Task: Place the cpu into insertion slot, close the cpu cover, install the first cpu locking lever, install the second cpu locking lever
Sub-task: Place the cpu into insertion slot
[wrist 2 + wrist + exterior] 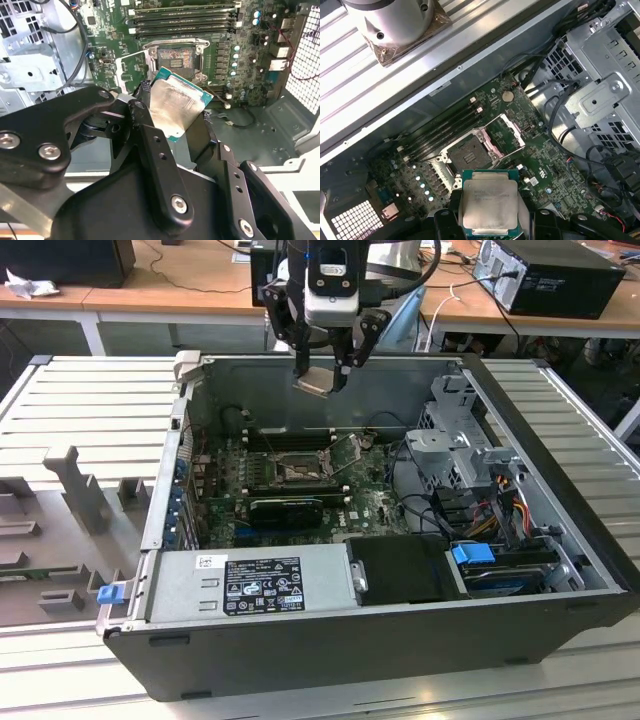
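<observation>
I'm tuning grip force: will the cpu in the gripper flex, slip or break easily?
The cpu looks like a flat rigid plate, so it probably won't flex. Its smooth shiny metal top may be slippery. The gripper holds it by thin edges, which seem apt to chip.

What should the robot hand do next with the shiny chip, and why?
Probably lower the cpu toward the insertion slot. The gripper holds it well above that slot, which looks empty, and the cpu cover stands open.
</observation>
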Tool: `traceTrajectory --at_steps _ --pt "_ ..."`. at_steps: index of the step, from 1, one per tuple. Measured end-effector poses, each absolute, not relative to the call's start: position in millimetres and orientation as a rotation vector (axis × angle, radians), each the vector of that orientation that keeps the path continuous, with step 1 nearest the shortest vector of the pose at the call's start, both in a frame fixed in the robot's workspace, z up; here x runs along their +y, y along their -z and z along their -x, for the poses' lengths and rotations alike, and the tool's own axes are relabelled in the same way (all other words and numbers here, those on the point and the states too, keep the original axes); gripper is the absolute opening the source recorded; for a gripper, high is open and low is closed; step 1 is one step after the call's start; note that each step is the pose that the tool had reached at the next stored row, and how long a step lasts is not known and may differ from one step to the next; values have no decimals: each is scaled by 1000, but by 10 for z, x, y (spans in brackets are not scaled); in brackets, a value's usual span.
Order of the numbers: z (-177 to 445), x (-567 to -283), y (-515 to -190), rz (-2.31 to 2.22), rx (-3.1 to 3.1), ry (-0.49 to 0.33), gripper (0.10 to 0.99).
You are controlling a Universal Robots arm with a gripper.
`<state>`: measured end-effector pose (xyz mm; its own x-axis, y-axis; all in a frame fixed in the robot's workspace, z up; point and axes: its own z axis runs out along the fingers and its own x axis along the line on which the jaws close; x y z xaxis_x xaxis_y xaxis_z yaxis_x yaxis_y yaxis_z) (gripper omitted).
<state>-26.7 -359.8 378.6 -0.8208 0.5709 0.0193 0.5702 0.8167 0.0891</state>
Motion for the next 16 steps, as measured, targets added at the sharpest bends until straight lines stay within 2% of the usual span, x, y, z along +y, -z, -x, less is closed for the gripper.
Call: traceTrajectory --at_steps 16 --pt "267 -3598 -3786 -1138 2909 -140 525"
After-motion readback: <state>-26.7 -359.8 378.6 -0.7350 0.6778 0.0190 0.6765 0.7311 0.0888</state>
